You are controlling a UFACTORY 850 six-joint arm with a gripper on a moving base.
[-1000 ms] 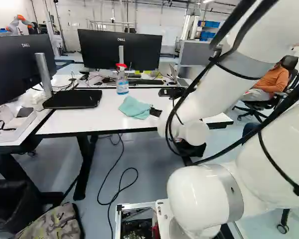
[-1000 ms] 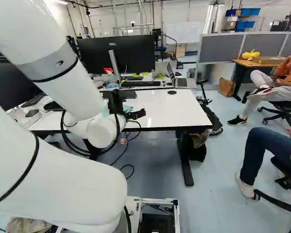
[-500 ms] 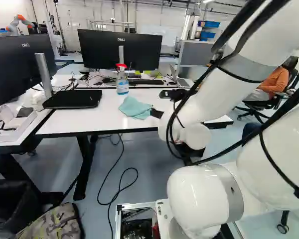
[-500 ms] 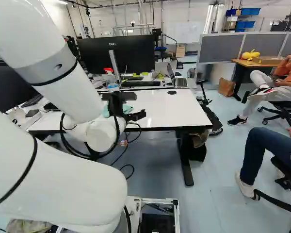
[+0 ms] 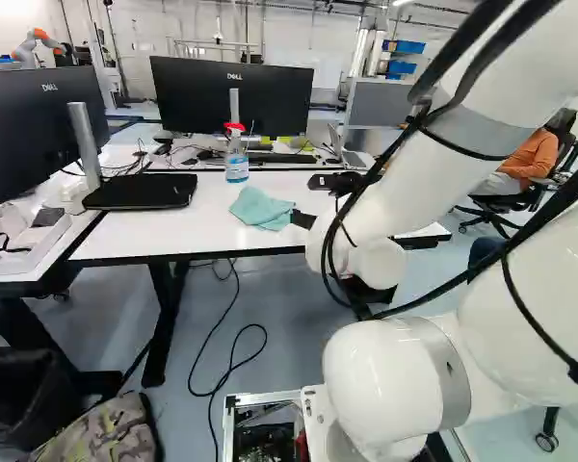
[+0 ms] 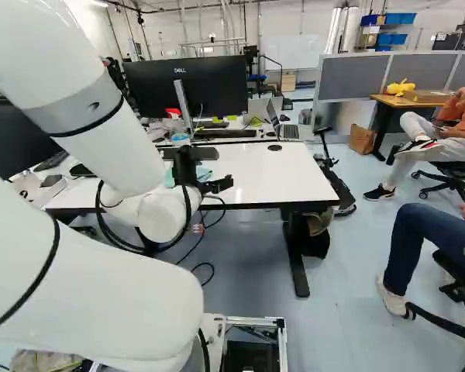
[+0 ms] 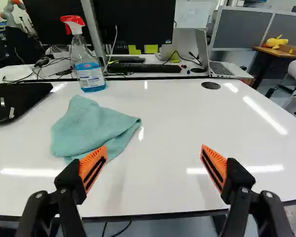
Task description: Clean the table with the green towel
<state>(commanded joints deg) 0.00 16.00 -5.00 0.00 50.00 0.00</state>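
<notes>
On the white table (image 7: 197,118) lies the green towel (image 7: 91,128), bunched in a soft heap, not spread flat. It sits near the table's front edge, just ahead of one orange pad of the tool (image 7: 155,165) and off to that side, not between the fingers. The tool is wide open and holds nothing. It hangs low at the table's front edge and points across the top.

Behind the towel stands a spray bottle (image 7: 87,61) with a red top. Beside the towel lies a black laptop (image 5: 140,191). Farther back are a keyboard (image 7: 143,68) and a big monitor (image 5: 231,94).

The table top looks shiny and has no marks that show. The towel lying loose fits two stages: wiping to come, or wiping done and the towel put down.
</notes>
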